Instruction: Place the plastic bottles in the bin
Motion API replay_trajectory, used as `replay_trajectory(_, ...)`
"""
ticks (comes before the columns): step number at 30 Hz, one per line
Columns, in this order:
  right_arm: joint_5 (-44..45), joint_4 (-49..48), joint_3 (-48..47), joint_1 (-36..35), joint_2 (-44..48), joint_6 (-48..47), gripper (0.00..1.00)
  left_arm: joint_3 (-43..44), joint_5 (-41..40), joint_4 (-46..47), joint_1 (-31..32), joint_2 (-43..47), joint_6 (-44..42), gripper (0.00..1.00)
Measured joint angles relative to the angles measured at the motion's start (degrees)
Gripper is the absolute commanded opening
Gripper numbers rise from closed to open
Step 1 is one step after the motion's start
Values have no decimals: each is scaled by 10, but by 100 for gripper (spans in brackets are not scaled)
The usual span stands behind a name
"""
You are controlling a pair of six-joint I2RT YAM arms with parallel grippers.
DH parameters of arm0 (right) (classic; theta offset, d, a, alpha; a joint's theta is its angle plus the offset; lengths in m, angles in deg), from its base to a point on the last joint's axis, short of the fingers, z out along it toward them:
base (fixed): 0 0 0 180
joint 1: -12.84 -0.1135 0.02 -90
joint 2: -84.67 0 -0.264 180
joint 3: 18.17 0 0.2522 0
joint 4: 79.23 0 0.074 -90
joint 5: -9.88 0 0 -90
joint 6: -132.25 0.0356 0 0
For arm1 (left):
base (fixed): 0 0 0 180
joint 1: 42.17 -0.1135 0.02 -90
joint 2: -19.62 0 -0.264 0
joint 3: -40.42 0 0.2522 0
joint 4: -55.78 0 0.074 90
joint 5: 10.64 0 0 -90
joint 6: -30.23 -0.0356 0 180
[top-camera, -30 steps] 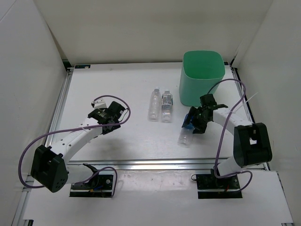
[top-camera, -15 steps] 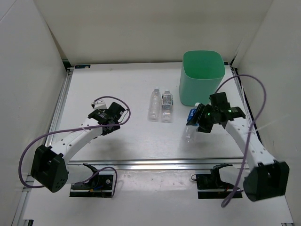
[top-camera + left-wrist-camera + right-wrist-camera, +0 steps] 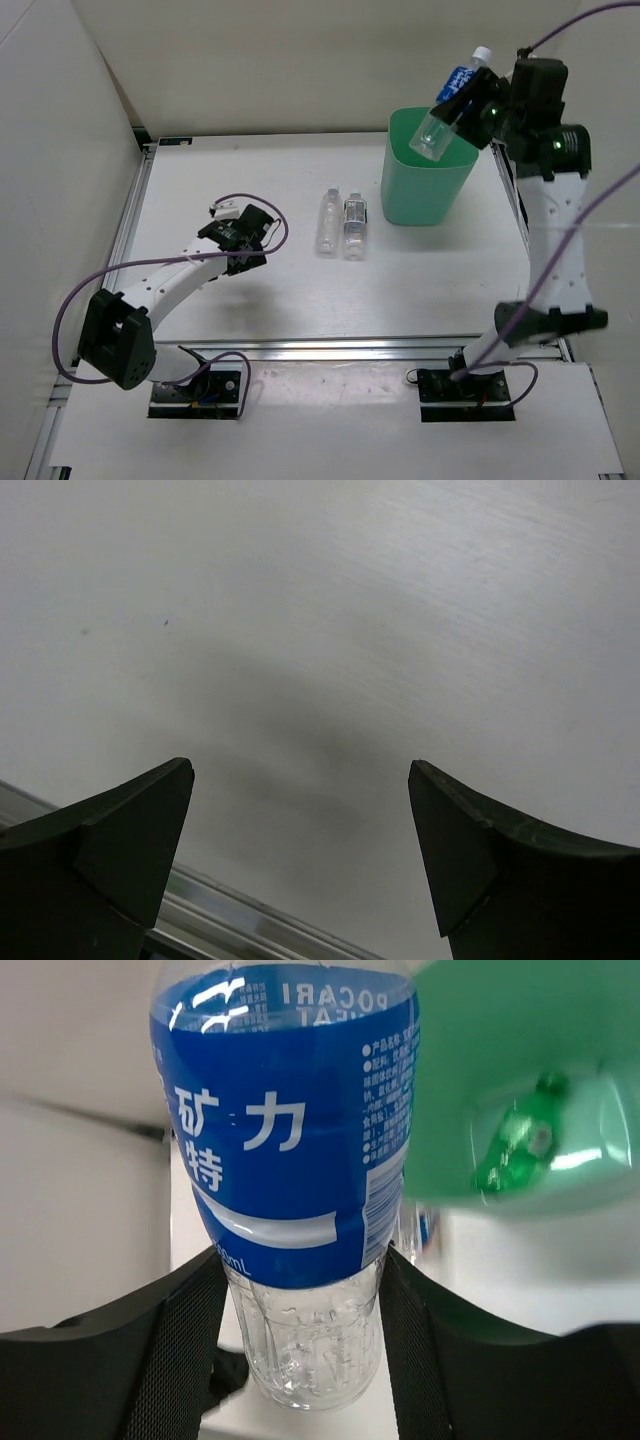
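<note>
My right gripper (image 3: pixel 464 108) (image 3: pixel 302 1265) is shut on the clear lower body of the blue-labelled plastic bottle (image 3: pixel 452 95) (image 3: pixel 290 1110). It holds the bottle tilted, high above the rim of the mint-green bin (image 3: pixel 428 170) (image 3: pixel 500 1060). A green bottle (image 3: pixel 515 1145) lies at the bottom of the bin. Two clear bottles (image 3: pixel 327 222) (image 3: pixel 354 226) lie side by side on the table, left of the bin. My left gripper (image 3: pixel 250 236) (image 3: pixel 300 770) hangs open low over bare tabletop, left of those two, with nothing between its fingers.
White walls (image 3: pixel 60 150) enclose the table on the left, back and right. An aluminium rail (image 3: pixel 330 347) runs along the near edge and shows in the left wrist view (image 3: pixel 230 910). Purple cables (image 3: pixel 90 290) loop off both arms.
The right gripper closed on the blue-labelled bottle on the table and lifted it up and back to above the bin. The left gripper shifted slightly toward the two clear bottles.
</note>
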Motion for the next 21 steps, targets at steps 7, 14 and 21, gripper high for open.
replay_trajectory(7,-49,10,-70,67,-160,10,100,83,55,51,0,-37,-67,100)
replay_trajectory(14,-76,12,-7,92,-91,-1,100,169,169,113,0,-93,-133,100)
replay_trajectory(21,-120,-10,81,88,71,-9,100,232,255,163,0,-190,-162,100)
